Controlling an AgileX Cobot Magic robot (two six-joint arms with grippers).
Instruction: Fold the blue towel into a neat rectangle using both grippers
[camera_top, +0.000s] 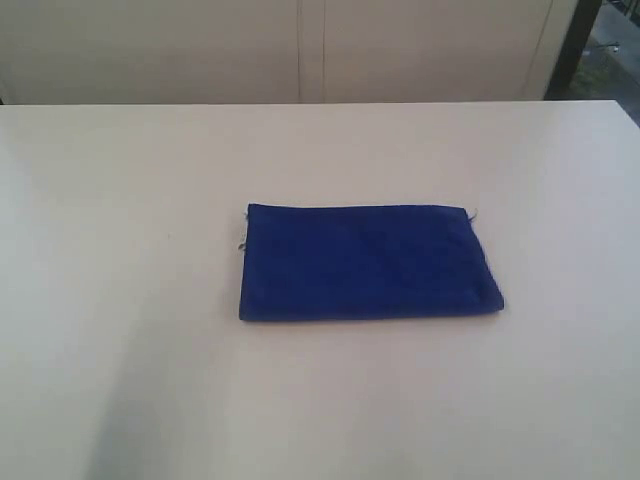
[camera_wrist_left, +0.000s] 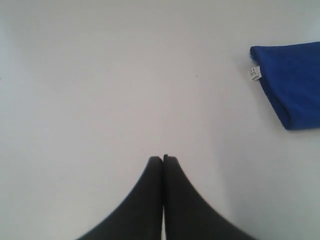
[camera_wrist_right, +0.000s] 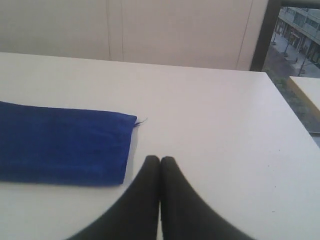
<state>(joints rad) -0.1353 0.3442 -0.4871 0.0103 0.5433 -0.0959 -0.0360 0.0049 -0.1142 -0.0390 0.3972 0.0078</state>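
Note:
The blue towel (camera_top: 368, 263) lies flat on the white table (camera_top: 120, 300) as a folded rectangle near the middle. Neither arm shows in the exterior view. In the left wrist view the towel (camera_wrist_left: 295, 85) is off to one side with its small white label (camera_wrist_left: 255, 73) at a corner; my left gripper (camera_wrist_left: 163, 159) is shut, empty, well apart from it. In the right wrist view the towel (camera_wrist_right: 62, 142) lies close beside my right gripper (camera_wrist_right: 160, 160), which is shut on nothing; a stray thread (camera_wrist_right: 141, 121) sticks out at the towel's corner.
A pale wall (camera_top: 300, 50) with panel seams runs behind the table's far edge. A dark frame (camera_wrist_right: 262, 35) and a window stand past the table's right end. Bare tabletop surrounds the towel.

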